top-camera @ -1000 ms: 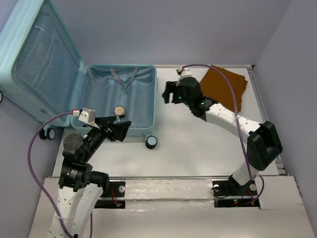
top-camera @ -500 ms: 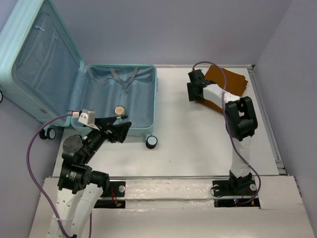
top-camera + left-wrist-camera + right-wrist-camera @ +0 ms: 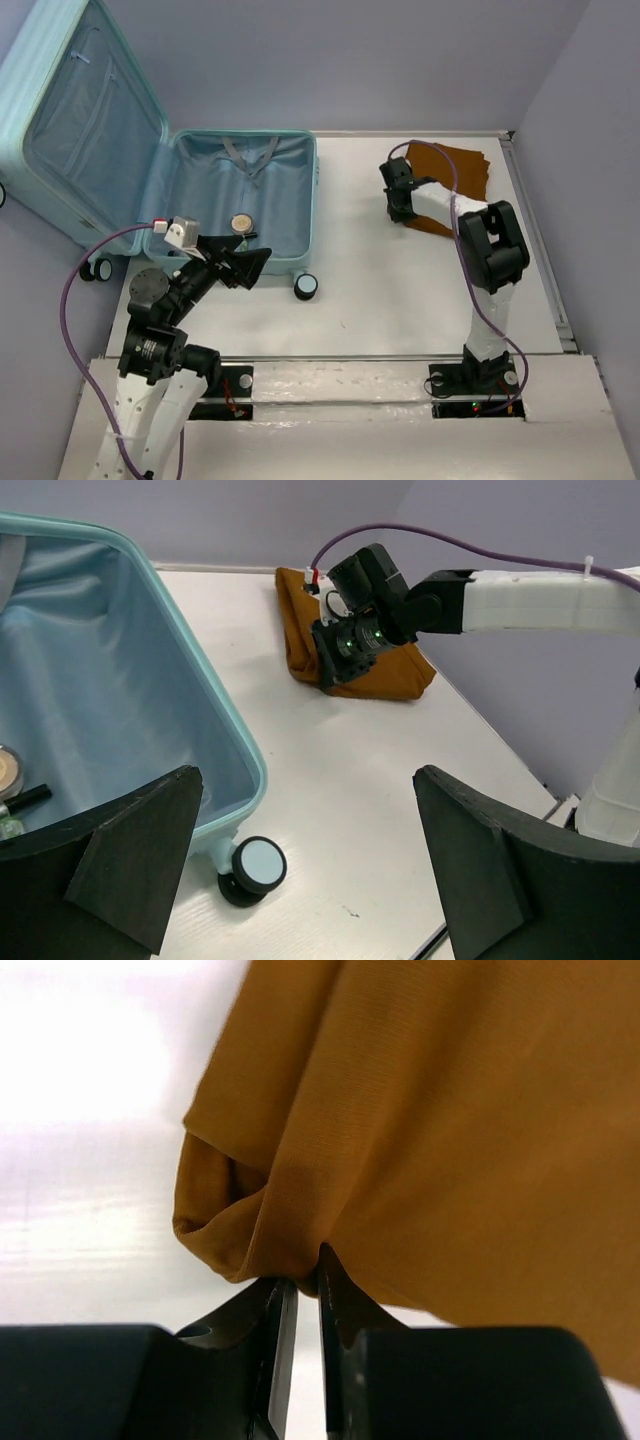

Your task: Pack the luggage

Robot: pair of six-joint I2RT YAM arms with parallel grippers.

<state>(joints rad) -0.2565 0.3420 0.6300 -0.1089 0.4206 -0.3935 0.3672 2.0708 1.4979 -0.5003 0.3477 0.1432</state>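
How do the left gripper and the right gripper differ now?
The left gripper has its jaws wide open, holding nothing; the right gripper has its jaws pinched on the orange-brown cloth. The left gripper hovers by the luggage; the right gripper is at the cloth. Both are black.

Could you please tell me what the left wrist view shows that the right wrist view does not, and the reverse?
Only the left wrist view shows the pale aqua hard-shell suitcase, its black-and-white caster wheel and the left gripper, wide open. Only the right wrist view shows how the right gripper pinches a fold of the mustard-brown cloth. Both show that cloth, the right gripper and the white table.
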